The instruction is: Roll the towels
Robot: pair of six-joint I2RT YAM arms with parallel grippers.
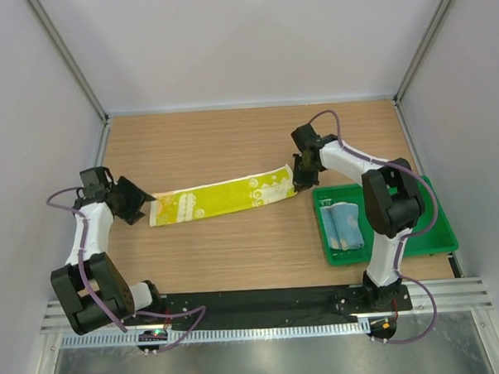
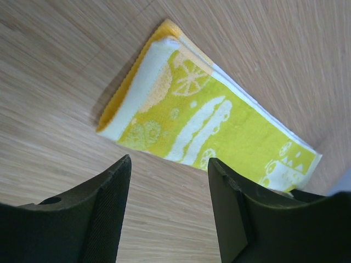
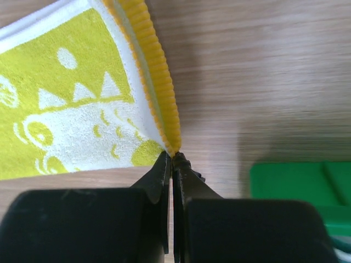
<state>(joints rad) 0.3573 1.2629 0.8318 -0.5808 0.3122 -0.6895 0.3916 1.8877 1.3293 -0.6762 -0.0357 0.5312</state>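
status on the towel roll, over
Right gripper shut on yellow towel corner. Left gripper open, off its far end. Blue towel in green tray. Nothing blocking.

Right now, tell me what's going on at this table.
Two robot arms are working on towels. The yellow towel lies folded into a long strip across the table. The right gripper is pinched shut at the corner of the towel's right end. The left gripper is open just off the left end, not touching it. The blue towel sits bundled in the green tray, with neither gripper on it. The yellow towel is not yet rolled.
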